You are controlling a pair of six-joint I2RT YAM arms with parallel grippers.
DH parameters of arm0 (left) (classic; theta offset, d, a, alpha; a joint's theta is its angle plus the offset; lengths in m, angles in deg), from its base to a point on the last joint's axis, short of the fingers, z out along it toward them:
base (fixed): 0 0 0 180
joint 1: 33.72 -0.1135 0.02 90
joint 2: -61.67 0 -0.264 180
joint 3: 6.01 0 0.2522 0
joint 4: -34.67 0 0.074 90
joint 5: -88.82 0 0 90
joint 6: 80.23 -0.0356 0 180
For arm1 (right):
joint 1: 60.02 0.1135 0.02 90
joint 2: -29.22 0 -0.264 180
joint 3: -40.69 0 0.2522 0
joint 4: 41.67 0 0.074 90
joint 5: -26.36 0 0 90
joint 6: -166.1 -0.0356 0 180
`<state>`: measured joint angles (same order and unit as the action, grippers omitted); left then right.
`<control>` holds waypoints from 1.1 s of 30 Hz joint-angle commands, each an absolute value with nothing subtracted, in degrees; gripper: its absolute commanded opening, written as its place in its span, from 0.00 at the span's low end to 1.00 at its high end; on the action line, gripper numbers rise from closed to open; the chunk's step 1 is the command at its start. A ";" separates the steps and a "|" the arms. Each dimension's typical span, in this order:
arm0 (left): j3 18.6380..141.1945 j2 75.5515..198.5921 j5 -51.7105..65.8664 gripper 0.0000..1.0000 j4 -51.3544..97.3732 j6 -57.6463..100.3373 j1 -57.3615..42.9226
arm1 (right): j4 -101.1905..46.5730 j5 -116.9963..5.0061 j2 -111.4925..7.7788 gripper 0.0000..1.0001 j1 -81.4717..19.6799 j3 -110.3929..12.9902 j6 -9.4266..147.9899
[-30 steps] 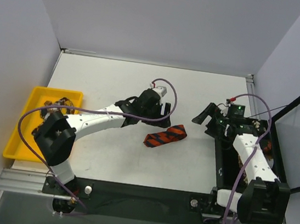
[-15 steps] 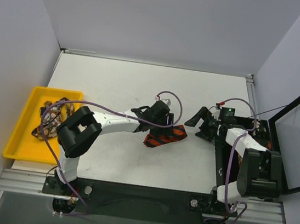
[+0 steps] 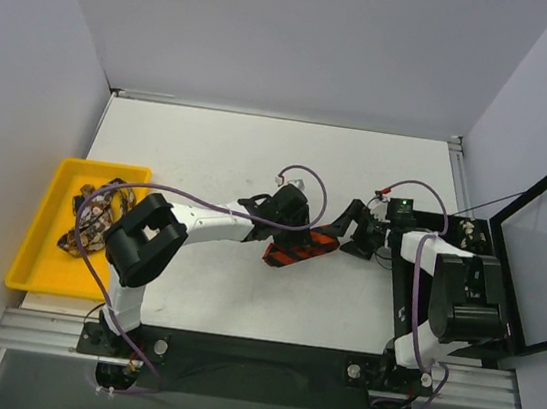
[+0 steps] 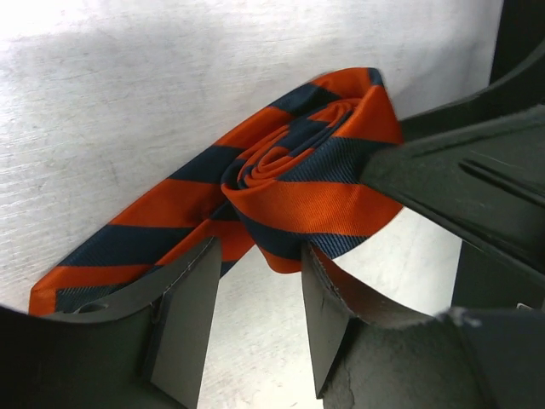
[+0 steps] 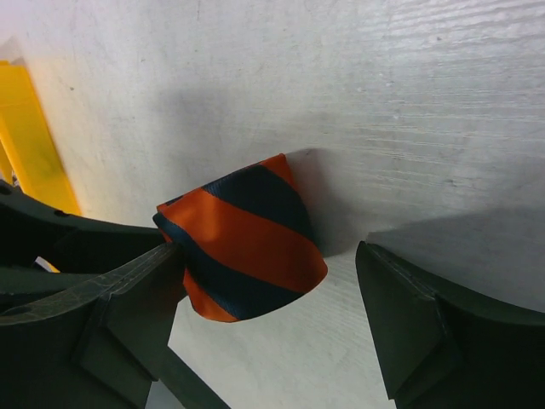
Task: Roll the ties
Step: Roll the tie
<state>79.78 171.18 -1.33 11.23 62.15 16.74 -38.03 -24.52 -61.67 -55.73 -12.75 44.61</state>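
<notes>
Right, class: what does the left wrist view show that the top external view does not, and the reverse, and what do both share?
Left wrist only: the spiral layers of the rolled end of the orange and navy striped fabric tie. Top external only: the yellow plastic tray holding brown patterned ties. Both: that tie on the white table, with the left gripper at it.

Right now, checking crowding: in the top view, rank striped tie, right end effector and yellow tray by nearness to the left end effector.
1. striped tie, at the left end effector's tips.
2. right end effector, just rightward.
3. yellow tray, far left edge.
</notes>
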 commanded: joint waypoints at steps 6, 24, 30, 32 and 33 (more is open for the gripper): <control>77.27 172.67 -1.18 0.51 13.35 65.40 15.76 | -42.75 -21.01 -64.99 0.78 -54.75 -10.69 43.23; 76.92 174.43 1.80 0.47 13.26 66.72 14.53 | -51.02 -19.07 -69.57 0.49 -52.64 -8.22 42.70; 76.65 173.64 2.16 0.48 12.91 66.28 14.53 | -49.36 -22.93 -67.64 0.20 -51.15 -8.66 44.98; 76.74 172.85 1.72 0.49 12.38 66.02 14.53 | -47.52 -25.66 -66.76 0.16 -50.54 -9.10 46.03; 76.57 172.41 1.46 0.50 12.12 65.67 14.53 | -46.81 -26.71 -65.80 0.11 -49.83 -9.28 46.99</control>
